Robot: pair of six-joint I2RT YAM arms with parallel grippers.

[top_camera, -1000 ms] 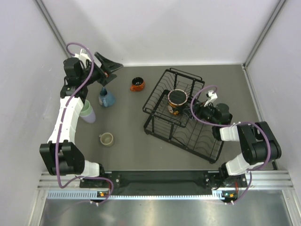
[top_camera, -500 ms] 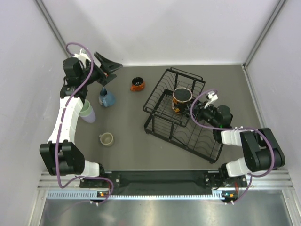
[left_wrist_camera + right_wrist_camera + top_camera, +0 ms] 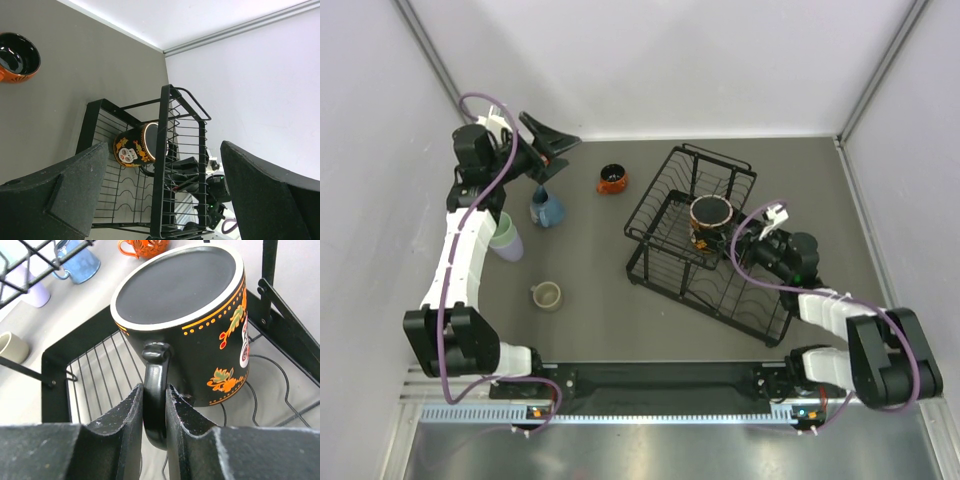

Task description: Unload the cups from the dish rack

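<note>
A black wire dish rack (image 3: 665, 262) stands right of centre. One cup is in it, a large black-handled patterned mug (image 3: 710, 214) with orange flowers and a skull. My right gripper (image 3: 738, 243) is shut on that mug's handle (image 3: 155, 390), one finger on each side of it (image 3: 154, 407). My left gripper (image 3: 550, 142) hangs open and empty at the far left, high above the table. Its view looks across at the rack (image 3: 163, 150) and the mug (image 3: 131, 147).
On the table left of the rack stand the orange cup (image 3: 612, 180), blue mug (image 3: 548, 211), lavender tumbler with a mint-green inside and beige mug (image 3: 547, 295). White walls enclose the table on three sides.
My right gripper has shut on the mug's handle. The right arm has drawn back toward its base, and the mug has shifted slightly right within the rack. The left arm has not moved.
</note>
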